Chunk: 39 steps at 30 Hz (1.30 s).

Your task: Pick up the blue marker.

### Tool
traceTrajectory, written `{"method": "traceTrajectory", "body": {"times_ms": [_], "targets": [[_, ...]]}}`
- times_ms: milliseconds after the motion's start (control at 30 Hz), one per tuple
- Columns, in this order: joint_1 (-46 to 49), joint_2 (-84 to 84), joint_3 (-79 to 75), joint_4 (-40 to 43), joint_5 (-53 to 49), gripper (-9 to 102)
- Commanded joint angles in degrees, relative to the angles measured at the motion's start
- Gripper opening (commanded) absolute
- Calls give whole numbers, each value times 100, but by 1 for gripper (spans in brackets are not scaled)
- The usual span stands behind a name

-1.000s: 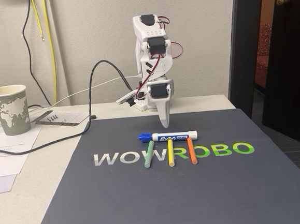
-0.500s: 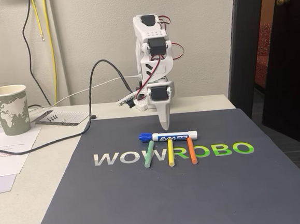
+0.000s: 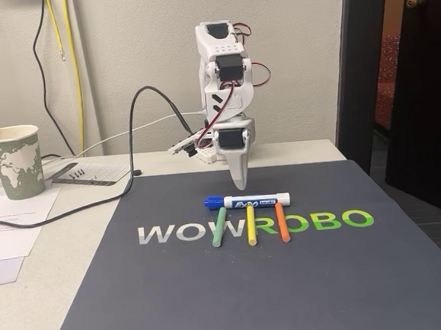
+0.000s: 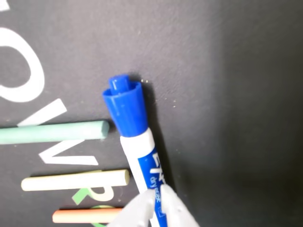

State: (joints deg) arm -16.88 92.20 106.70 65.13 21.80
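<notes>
The blue marker (image 3: 248, 202), a white barrel with a dark blue cap and a blue label, lies flat across the dark mat (image 3: 215, 295), cap toward the left in the fixed view. My gripper (image 3: 240, 185) points straight down just behind the marker's middle, hovering slightly above the mat, its fingers together in one tapered tip with nothing held. In the wrist view the marker (image 4: 135, 137) runs up from the bottom edge, cap on top, and the gripper (image 4: 154, 208) overlaps its barrel at the bottom.
Thin green (image 3: 220, 226), yellow (image 3: 250, 225) and orange (image 3: 281, 221) sticks lie side by side just short of the marker's near side. A paper cup (image 3: 12, 161), papers (image 3: 4, 228) and cables (image 3: 133, 141) occupy the table's left. A dark door (image 3: 420, 80) stands at right.
The gripper has shifted slightly to the left above the marker, and the black cable behind it has swung a little. The marker and sticks have not moved.
</notes>
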Motion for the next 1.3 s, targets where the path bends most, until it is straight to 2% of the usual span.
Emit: {"method": "traceTrajectory", "body": {"times_ms": [0, 767, 900, 1267], "targets": [[35, 26, -246, 44, 70, 0], [167, -360, -492, -149, 141, 1], [167, -360, -492, -114, 158, 8], [167, -475, -721, 53, 211, 13]]}}
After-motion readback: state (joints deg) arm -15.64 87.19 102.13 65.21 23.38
